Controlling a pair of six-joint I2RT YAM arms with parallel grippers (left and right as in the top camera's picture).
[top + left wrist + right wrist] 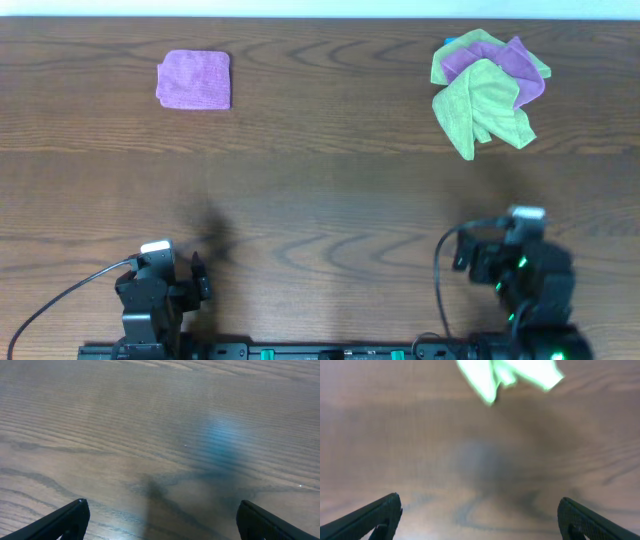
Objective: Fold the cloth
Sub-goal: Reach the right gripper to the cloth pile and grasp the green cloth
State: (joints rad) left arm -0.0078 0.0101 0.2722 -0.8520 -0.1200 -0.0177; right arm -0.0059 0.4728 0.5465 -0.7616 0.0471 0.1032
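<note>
The cloth [487, 108] is lime-green and lies crumpled at the front of a pile at the far right of the table. Its lower edge shows blurred at the top of the right wrist view [507, 372]. My right gripper [515, 245] is open and empty near the front edge, well short of the cloth; its fingers [480, 517] frame bare wood. My left gripper [165, 268] is open and empty at the front left, with only the tabletop between its fingers [162, 520].
The pile also holds a purple cloth [520, 70] and another yellow-green cloth [470, 45] with a bit of blue [452, 42] behind it. A folded purple cloth [194, 79] lies at the far left. The wooden table [320, 180] spans the view.
</note>
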